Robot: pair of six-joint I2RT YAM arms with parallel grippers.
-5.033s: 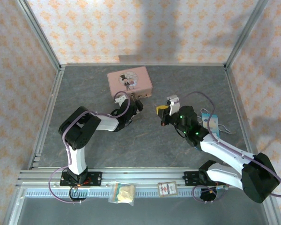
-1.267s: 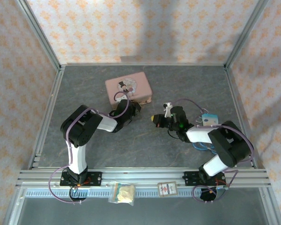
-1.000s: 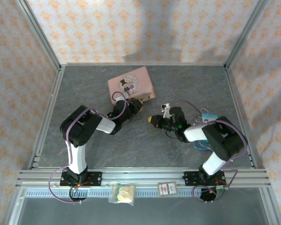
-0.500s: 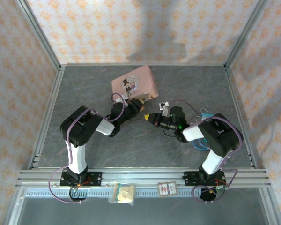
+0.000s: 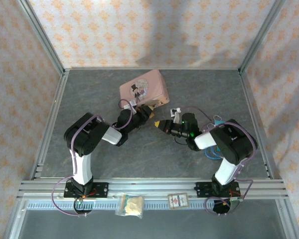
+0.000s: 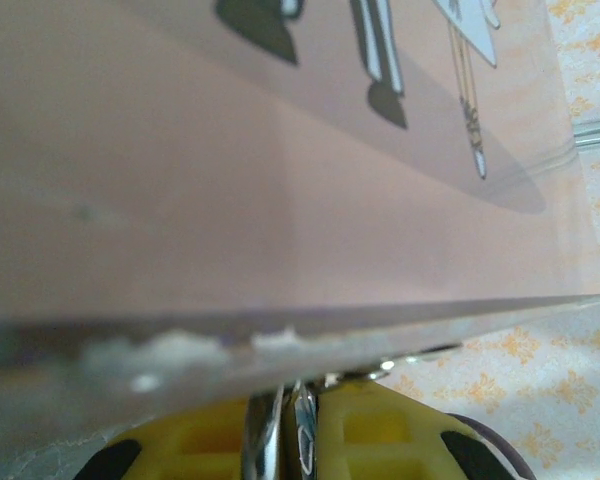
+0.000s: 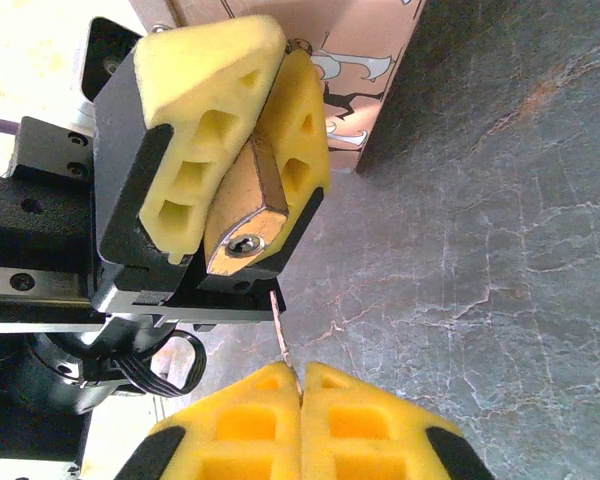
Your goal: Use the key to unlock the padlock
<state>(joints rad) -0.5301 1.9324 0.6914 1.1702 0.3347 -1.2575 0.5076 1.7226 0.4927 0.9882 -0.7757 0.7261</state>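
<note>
Right fingers with key nearer padlock than before

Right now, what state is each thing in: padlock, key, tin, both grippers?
padlock: clamped in the left gripper, keyhole facing the key, key not in it yet
key: pinched in the right gripper, tip just short of the keyhole
pink tin: lid down, turned askew
left gripper: shut on the padlock
right gripper: shut on the key
</note>
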